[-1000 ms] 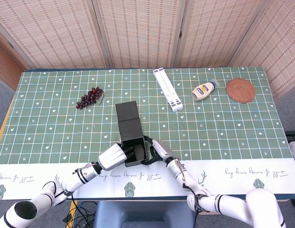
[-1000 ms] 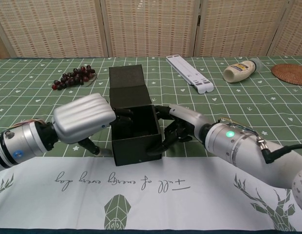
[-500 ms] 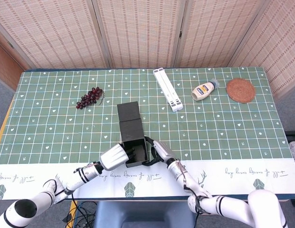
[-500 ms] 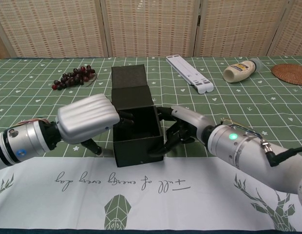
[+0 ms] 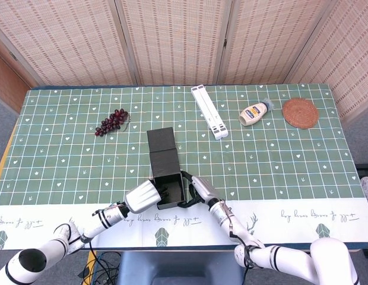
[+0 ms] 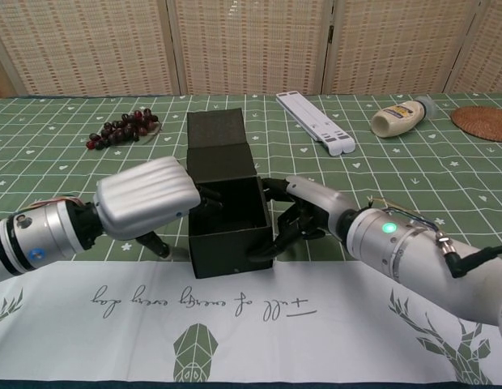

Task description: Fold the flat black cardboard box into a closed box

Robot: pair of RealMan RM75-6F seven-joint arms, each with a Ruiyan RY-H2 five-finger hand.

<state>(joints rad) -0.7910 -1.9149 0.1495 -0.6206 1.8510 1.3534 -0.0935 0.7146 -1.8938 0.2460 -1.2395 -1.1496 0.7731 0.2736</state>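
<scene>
Nearest us, at the table's front edge where the white deer-print runner (image 6: 235,312) meets the green checked cloth (image 5: 65,160), we hold the black cardboard box (image 6: 231,231) between both hands. It stands open-topped, with its lid flap (image 5: 160,141) reaching away from us across the cloth. Our left hand (image 6: 146,198) lies against the box's left wall; the chest view shows its dark fingers (image 6: 209,197) hooked over the rim into the cavity — from above, only its silver back (image 5: 142,197) is plain. Our right hand (image 6: 304,212) presses the right wall with fingers spread along it, one low near the front corner, a detail the head view (image 5: 199,189) blurs. Farther off lie grapes (image 5: 111,122) to the left and a white folded stand (image 5: 209,111) beyond the box to the right, then a mayonnaise bottle (image 5: 254,113) and a woven coaster (image 5: 300,113) — seen whole only from above.
</scene>
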